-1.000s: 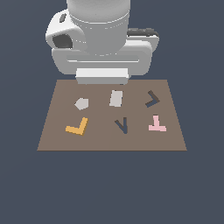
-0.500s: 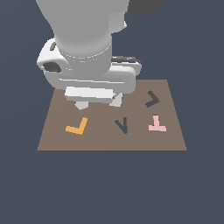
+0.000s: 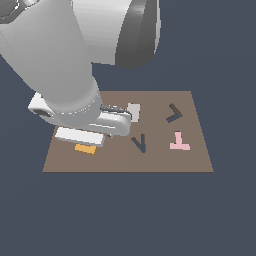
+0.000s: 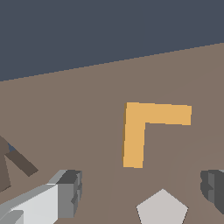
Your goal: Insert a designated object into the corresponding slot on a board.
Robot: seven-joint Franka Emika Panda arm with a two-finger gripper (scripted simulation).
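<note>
Your claw hangs open above the orange L-shaped piece, which lies ungrasped near the board's corner, so gripping, carrying and seating it in the dark right-angled slot all remain.

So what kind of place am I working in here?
A simulated test scene, apparently: a flat brown board floating on plain dark blue, holding an orange L-piece, a pink T-piece and cut-out slots. No room is visible.
</note>
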